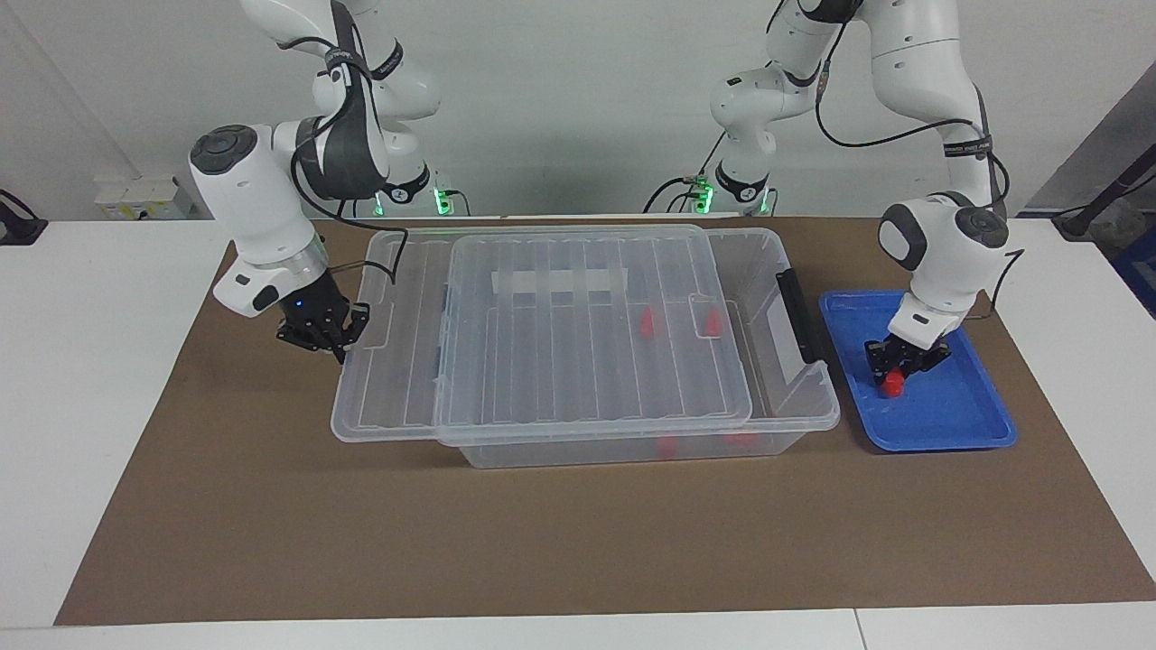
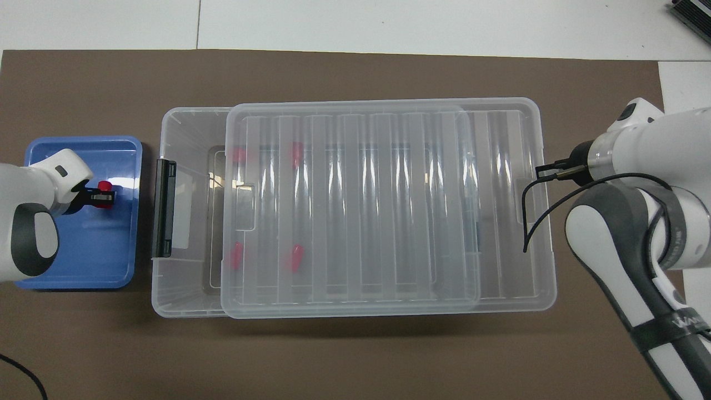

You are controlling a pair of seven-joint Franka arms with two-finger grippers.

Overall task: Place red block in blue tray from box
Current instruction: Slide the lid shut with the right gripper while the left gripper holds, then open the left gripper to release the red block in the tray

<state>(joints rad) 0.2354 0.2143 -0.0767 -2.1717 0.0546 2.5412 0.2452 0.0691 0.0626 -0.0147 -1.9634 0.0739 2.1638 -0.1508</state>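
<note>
This was a robotics lab or test room, not a home or a shop. Two white Franka arms (image 1: 271,199) (image 1: 939,226) stood bolted at one edge of a plain white bench (image 1: 90,361), their bases lit by small green status lights (image 1: 442,200) and fed by loose black cables (image 1: 867,135). A brown paper mat (image 1: 542,542) covered the working area, laid flat as a marked-off test surface. The wall (image 1: 578,90) was bare and white, with no furniture or decoration. A small block of white electrical units (image 1: 144,197) sat at the bench's edge near the wall, and black equipment (image 1: 18,226) showed at the margins.
</note>
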